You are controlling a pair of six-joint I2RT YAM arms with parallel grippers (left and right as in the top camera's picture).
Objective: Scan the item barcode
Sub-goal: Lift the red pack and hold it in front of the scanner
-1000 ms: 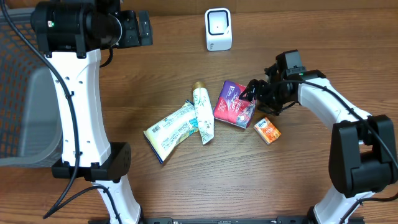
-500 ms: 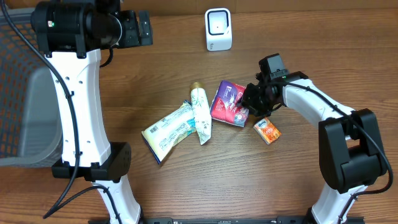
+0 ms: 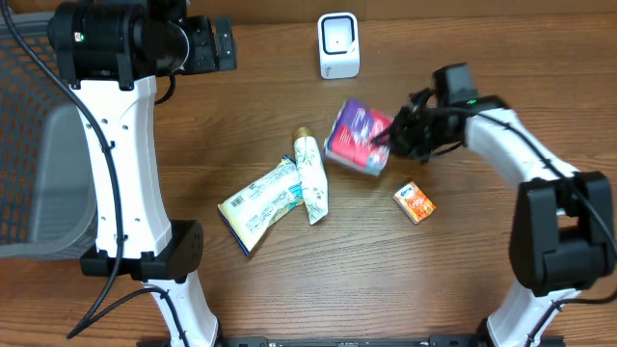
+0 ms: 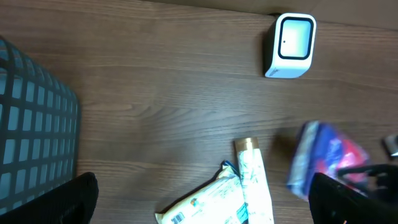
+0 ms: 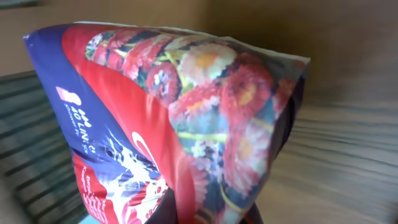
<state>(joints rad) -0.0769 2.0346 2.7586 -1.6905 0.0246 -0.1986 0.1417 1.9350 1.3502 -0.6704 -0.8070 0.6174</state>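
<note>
My right gripper [image 3: 388, 142] is shut on a purple and red flowered packet [image 3: 357, 134] and holds it tilted above the table. The packet fills the right wrist view [image 5: 168, 112], pinched between the dark fingers at the bottom edge [image 5: 208, 213]; no barcode shows on the visible face. The white barcode scanner [image 3: 338, 45] stands at the back of the table, behind and left of the packet. My left gripper [image 3: 218, 44] hangs open high at the back left, holding nothing. Its wrist view shows the scanner [image 4: 291, 45] and the blurred packet [image 4: 323, 158].
A white tube [image 3: 310, 176] with a gold cap lies across a white pouch [image 3: 262, 204] at the table's middle. A small orange box [image 3: 415, 203] lies to the right of them. A dark mesh basket [image 3: 29, 145] stands at the left edge.
My right gripper closed on the flowered packet and lifted it off the table, toward the back. The left arm stayed still.
</note>
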